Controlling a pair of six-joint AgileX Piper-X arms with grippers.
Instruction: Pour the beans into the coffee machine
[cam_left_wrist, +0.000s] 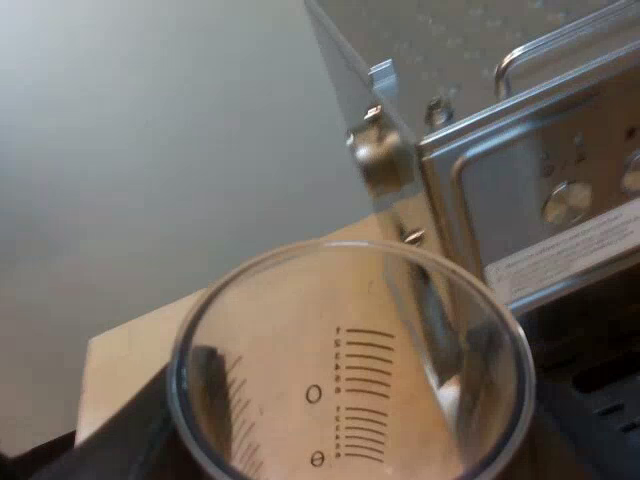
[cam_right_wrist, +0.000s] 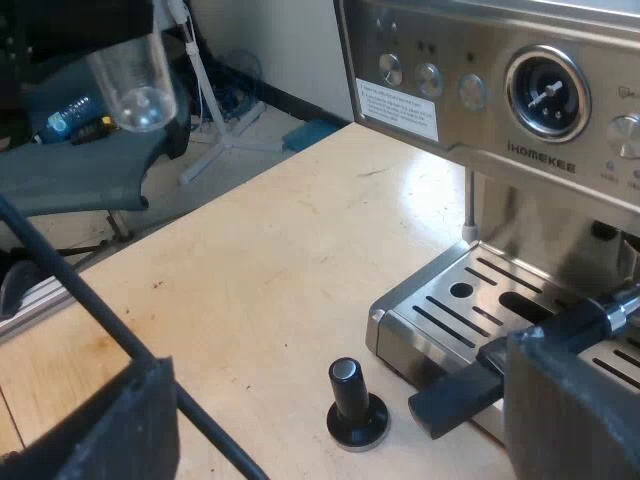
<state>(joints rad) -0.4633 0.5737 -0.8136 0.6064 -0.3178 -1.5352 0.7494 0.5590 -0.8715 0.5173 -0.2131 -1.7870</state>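
Note:
My left gripper (cam_left_wrist: 345, 425) is shut on a clear measuring glass (cam_left_wrist: 350, 300) with printed scale marks. One dark finger (cam_left_wrist: 207, 372) shows through its wall. The glass looks empty, and its mouth is beside the espresso machine (cam_left_wrist: 520, 200), at the height of the machine's upper side. In the right wrist view the same glass (cam_right_wrist: 135, 80) hangs tilted high above the table, away from the machine's front (cam_right_wrist: 480, 90). My right gripper (cam_right_wrist: 335, 395) stands open low over the table near the drip tray (cam_right_wrist: 450, 300), holding nothing.
A tamper with a black knob (cam_right_wrist: 357, 405) stands on the wooden table (cam_right_wrist: 260, 260) under my right gripper. A dark handle (cam_right_wrist: 455, 395) reaches out over the drip tray's edge. A chair and floor clutter lie beyond the table's edge.

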